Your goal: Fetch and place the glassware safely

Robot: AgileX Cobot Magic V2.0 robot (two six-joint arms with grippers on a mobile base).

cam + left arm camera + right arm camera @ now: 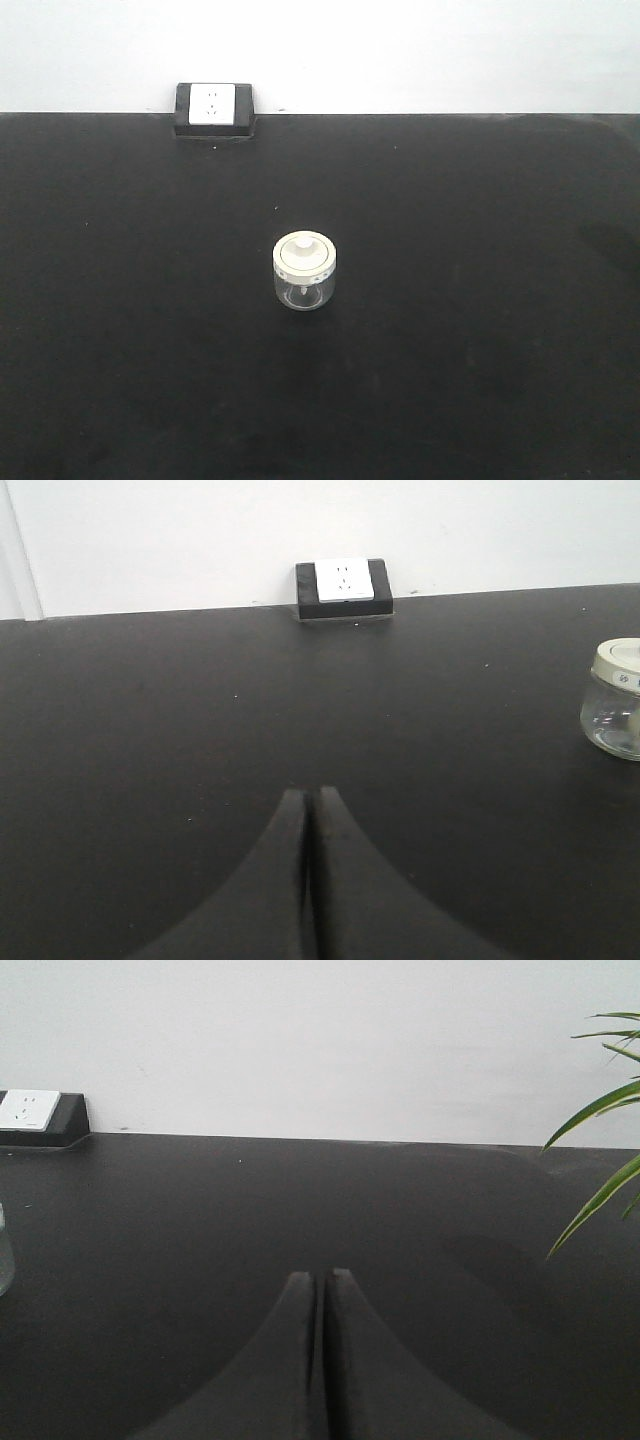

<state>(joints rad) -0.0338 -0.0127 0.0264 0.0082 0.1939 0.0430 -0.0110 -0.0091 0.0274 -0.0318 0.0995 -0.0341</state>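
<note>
The glassware (304, 271), a small clear jar with a cream-white knobbed lid, stands upright in the middle of the black table (120, 350). In the left wrist view the jar (613, 700) sits at the right edge, well ahead and to the right of my left gripper (311, 792), which is shut with nothing in it. In the right wrist view only a sliver of the glass (4, 1252) shows at the left edge. My right gripper (320, 1275) is shut and empty, far to the right of the jar. Neither gripper appears in the front view.
A black block with a white power socket (213, 107) sits at the table's back edge against the white wall. Green plant leaves (600, 1120) reach in from the right in the right wrist view.
</note>
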